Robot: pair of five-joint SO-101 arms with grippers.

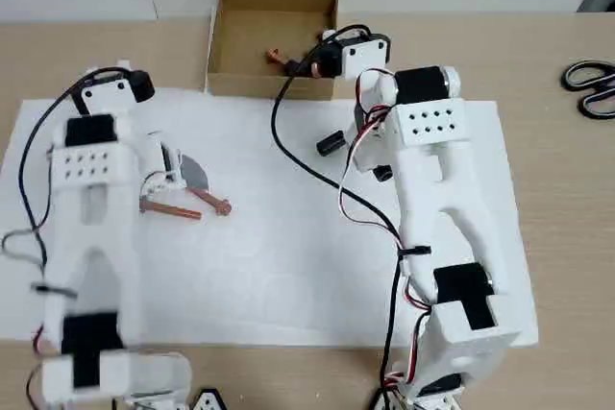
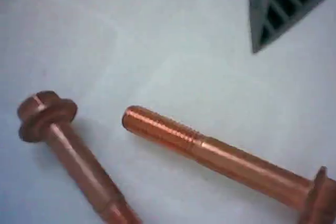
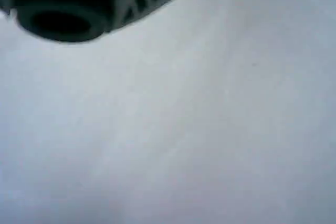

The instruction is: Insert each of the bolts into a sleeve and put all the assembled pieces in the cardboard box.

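Note:
Two copper bolts lie on the white foam sheet (image 1: pixel 288 266), one (image 1: pixel 171 208) beside the other (image 1: pixel 213 202). In the left wrist view they are close below me, a shank tip (image 2: pixel 157 127) and a flanged head (image 2: pixel 44 114). My left gripper (image 1: pixel 183 178) hovers just over them, open, its grey finger (image 2: pixel 283 3) clear of both. My right gripper (image 1: pixel 344 141) is shut on a black sleeve (image 1: pixel 332 143), whose hollow end (image 3: pixel 60 22) faces the camera. Another black sleeve (image 1: pixel 382 173) lies under the right arm. The cardboard box (image 1: pixel 231 45) holds an assembled bolt and sleeve (image 1: pixel 298 62).
Scissors (image 1: pixel 591 84) lie on the wooden table at the far right. A black cable (image 1: pixel 307 165) loops across the foam sheet between the arms. The sheet's front half is bare.

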